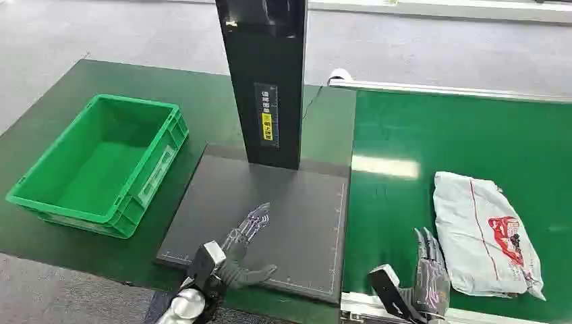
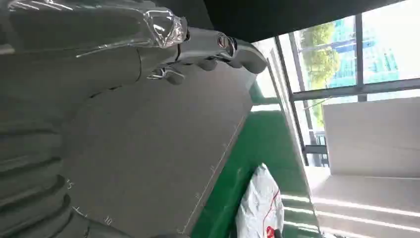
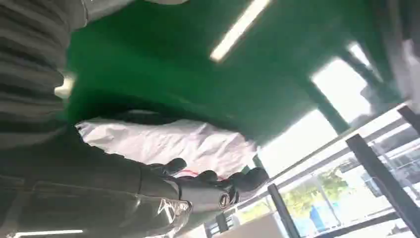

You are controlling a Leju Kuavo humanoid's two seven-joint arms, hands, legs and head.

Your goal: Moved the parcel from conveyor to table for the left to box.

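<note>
Both hands (image 1: 246,233) (image 1: 430,270) open, empty.

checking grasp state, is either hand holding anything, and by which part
Nothing is held. The left hand is open over the dark pad; the right hand is open beside the parcel.

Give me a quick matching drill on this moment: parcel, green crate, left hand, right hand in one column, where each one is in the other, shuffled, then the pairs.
Things:
1. parcel
2. green crate
3. left hand
4. right hand

Places:
A. over the dark grey mat, fingers spread, holding nothing
B. on the dark green table, to the mat's left, nothing in it
C. lying on the bright green conveyor
D. at the conveyor's near edge, just left of the parcel, holding nothing

Pairs: 1-C, 2-B, 3-A, 4-D
</note>
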